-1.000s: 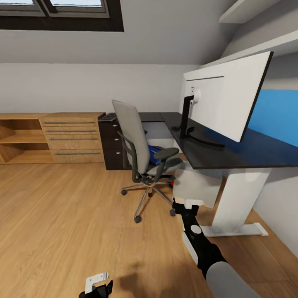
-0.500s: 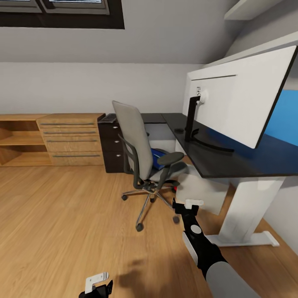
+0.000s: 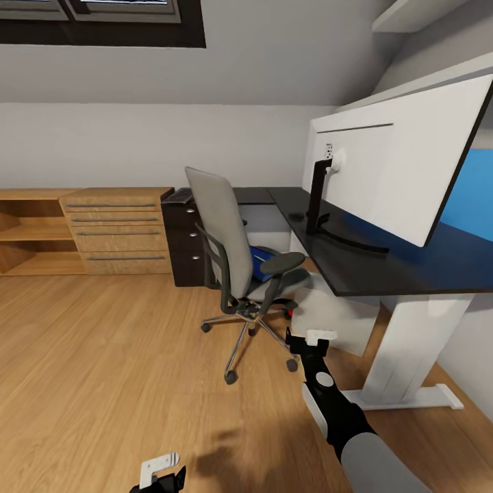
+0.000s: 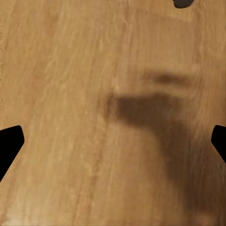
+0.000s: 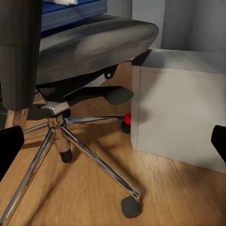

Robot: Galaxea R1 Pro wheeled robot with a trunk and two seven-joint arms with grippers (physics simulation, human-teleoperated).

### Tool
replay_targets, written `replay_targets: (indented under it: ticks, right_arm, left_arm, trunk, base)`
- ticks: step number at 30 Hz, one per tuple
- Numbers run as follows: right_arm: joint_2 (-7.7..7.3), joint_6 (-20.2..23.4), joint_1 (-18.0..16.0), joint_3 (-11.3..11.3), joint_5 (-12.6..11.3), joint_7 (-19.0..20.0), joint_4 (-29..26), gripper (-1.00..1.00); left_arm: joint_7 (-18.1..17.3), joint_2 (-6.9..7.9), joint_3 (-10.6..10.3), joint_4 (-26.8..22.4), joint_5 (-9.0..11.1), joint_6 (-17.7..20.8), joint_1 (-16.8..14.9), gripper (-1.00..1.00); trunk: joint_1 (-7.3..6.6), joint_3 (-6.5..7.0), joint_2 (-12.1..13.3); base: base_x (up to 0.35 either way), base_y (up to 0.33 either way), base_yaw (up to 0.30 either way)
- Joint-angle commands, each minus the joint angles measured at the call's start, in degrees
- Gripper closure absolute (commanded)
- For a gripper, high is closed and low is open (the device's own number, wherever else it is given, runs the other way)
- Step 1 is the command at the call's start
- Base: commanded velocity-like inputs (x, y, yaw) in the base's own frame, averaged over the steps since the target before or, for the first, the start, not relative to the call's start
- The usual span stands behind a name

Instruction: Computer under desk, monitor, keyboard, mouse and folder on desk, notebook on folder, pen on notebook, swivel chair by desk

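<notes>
Nearest the robot, the left gripper [image 3: 159, 470] hangs low over bare wood floor [image 4: 94, 70], jaws wide apart and empty; in its wrist view the fingertips sit at the picture's two edges with nothing between them. It looks parked out of the way for driving.

Further out, the right gripper [image 3: 313, 339] points forward toward the chair [image 3: 233, 253], also spread open and holding nothing, probably readied for a reach to the seat. Its wrist view looks under that seat at the silver star base [image 5: 70, 136] and the pale computer box [image 5: 181, 110] on the floor beside it, which appears to be already under the desk [image 3: 383, 263].

On the seat lies the blue folder [image 3: 259, 263], with something white on top in the right wrist view, too cropped to name.

Beyond, the monitor [image 3: 397, 161] stands on the desk with its white back to the robot. At the far corner of the desk, a flat dark object may be the keyboard [image 3: 179, 196]. The mouse cannot be made out.
</notes>
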Motion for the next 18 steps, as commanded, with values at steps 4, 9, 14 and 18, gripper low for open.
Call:
replay_targets:
  ticks: [4, 9, 14, 18]
  right_arm:
    - [-0.04, -0.1, 0.0, 0.2, 0.1, -0.5, 0.2, -1.0]
    - [-0.02, -0.1, 0.0, 0.2, 0.1, -0.5, 0.2, -1.0]
    - [-0.03, -0.1, 0.0, 0.2, 0.1, -0.5, 0.2, -1.0]
    - [-0.03, -0.1, 0.0, 0.2, 0.1, -0.5, 0.3, -1.0]
  left_arm:
    - [0.2, 0.89, 0.2, 0.2, 0.5, -2.0, 0.0, -1.0]
    - [1.3, 2.1, 0.1, -3.5, 0.4, -3.5, 0.0, -1.0]
    - [5.6, 2.43, 0.0, -8.5, 0.5, -0.7, 0.0, -1.0]
    - [7.9, 2.5, 0.0, -12.2, 0.6, 4.1, -0.1, -1.0]
  trunk:
    - [-0.01, -0.05, 0.0]
    - [-0.01, -0.05, 0.0]
    - [-0.01, -0.05, 0.0]
    - [-0.01, -0.05, 0.0]
  base:
    - [0.0, 0.0, 0.0]
    - [0.0, 0.0, 0.0]
    - [0.0, 0.0, 0.0]
    - [0.0, 0.0, 0.0]
